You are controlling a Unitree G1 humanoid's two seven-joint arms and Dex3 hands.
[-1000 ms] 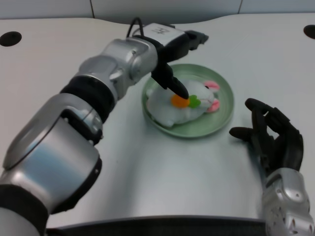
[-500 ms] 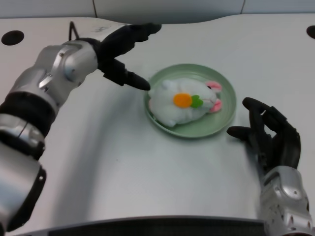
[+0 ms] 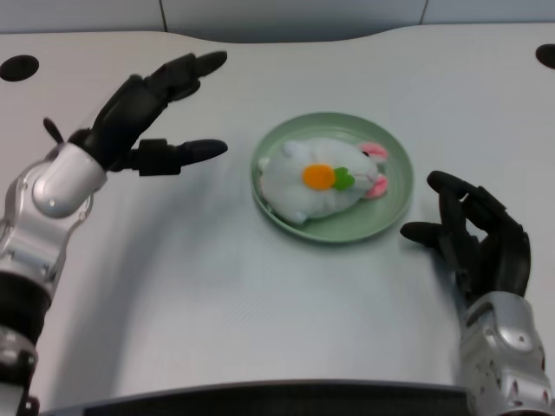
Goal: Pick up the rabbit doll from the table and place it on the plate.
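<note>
The white rabbit doll (image 3: pixel 312 186) with pink ears and an orange carrot patch lies on its side inside the green plate (image 3: pixel 395 208), near the table's middle. My left hand (image 3: pixel 143 117) hovers to the left of the plate, well apart from it, fingers spread and holding nothing. Its thumb points toward the plate's left rim with a clear gap between.
My right hand (image 3: pixel 477 238) rests idle on the white table just right of the plate's lower edge. Two dark round holes (image 3: pixel 17 67) sit in the table at the far left and far right corners. A dark table edge runs along the bottom.
My left arm has drawn back to the left and toward me, away from the plate. The doll has stayed lying on the plate, no longer touched.
</note>
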